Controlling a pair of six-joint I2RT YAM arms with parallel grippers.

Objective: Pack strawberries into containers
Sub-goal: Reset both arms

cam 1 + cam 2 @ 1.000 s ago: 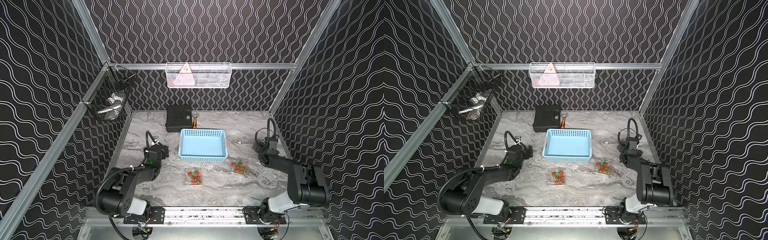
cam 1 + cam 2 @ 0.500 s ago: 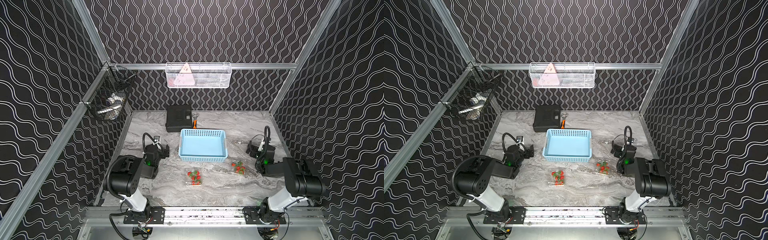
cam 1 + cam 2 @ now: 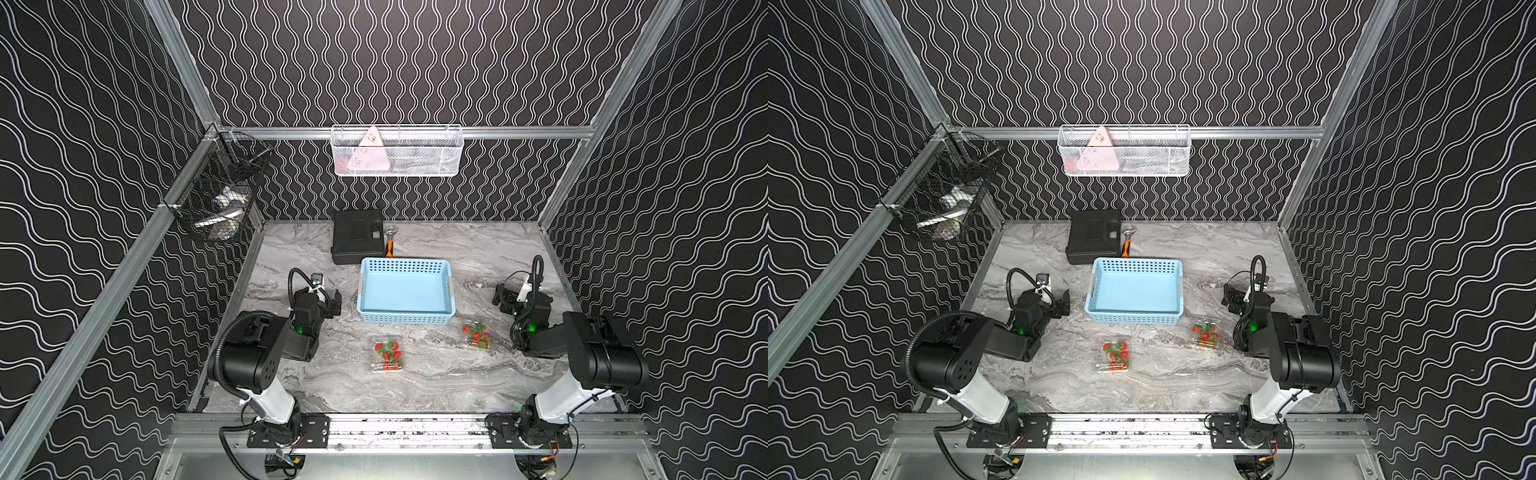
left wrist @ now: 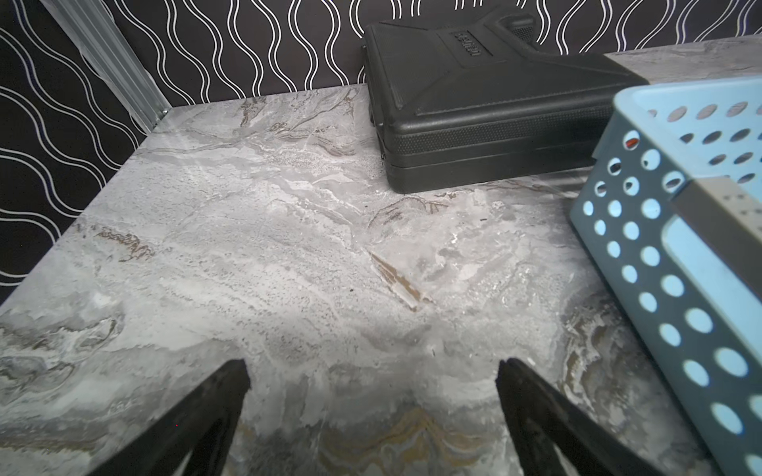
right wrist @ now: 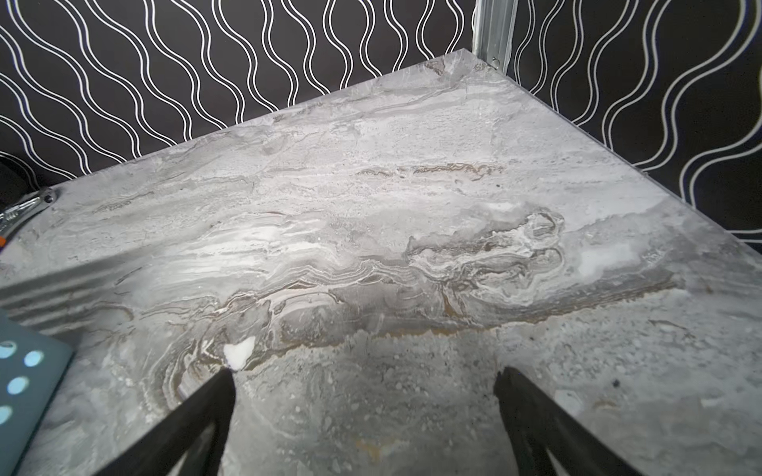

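In both top views, a grey marbled tabletop [image 3: 436,386] sits inside black walls with white wavy lines. Two small clear plastic clamshell containers [image 3: 387,354] lie near its front, just before a light blue perforated plastic basket [image 3: 405,291]; the second container [image 3: 477,333] lies further right. Red strawberries with green tops [image 3: 380,347] sit inside both. Only these views show them. The left gripper [image 3: 332,305] and right gripper [image 3: 500,297] flank the basket, apart from the containers. A black hard plastic case [image 3: 357,243] stands at the back wall.

The left wrist view shows the left gripper [image 4: 373,369] with jaws spread wide, holding nothing, over bare marble. Raised lettering on the case lid is too blurred to read.

The right wrist view shows the right gripper [image 5: 365,374] likewise wide and empty, to the right of the basket.
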